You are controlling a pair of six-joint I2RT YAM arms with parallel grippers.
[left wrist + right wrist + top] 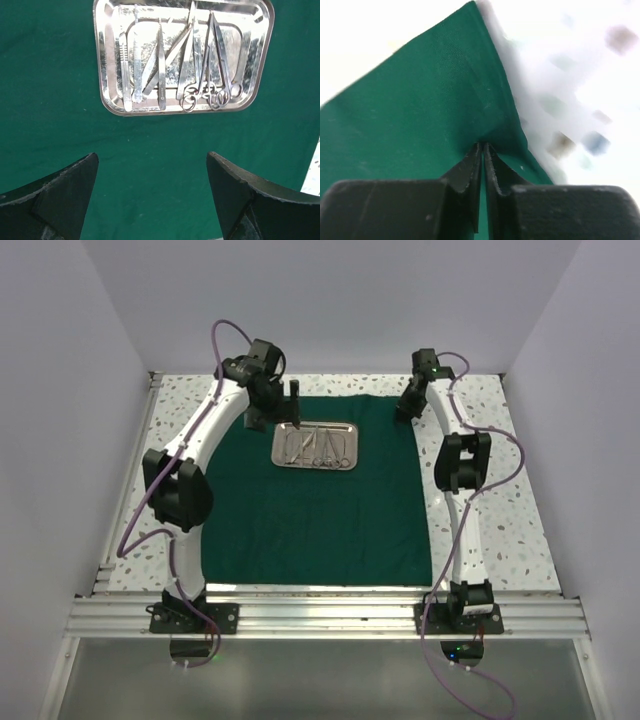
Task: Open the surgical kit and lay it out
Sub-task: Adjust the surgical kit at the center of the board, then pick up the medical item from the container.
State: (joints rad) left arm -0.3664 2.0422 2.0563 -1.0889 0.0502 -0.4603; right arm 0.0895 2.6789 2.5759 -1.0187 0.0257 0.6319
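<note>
The dark green cloth [310, 510] lies spread flat on the table. The steel tray [316, 445] sits on its far half and holds tweezers, scalpels and ring-handled scissors [210, 92]. In the left wrist view the tray [107, 75] lies ahead of my fingers. My left gripper [294, 423] is open and empty, hovering well above the tray's far left edge. My right gripper [408, 410] is at the cloth's far right corner, shut on a fold of the cloth [445, 100] near its edge.
The speckled white tabletop [520, 510] shows around the cloth on the left, right and far sides. White walls close in the table. An aluminium rail [320, 615] runs along the near edge with both arm bases.
</note>
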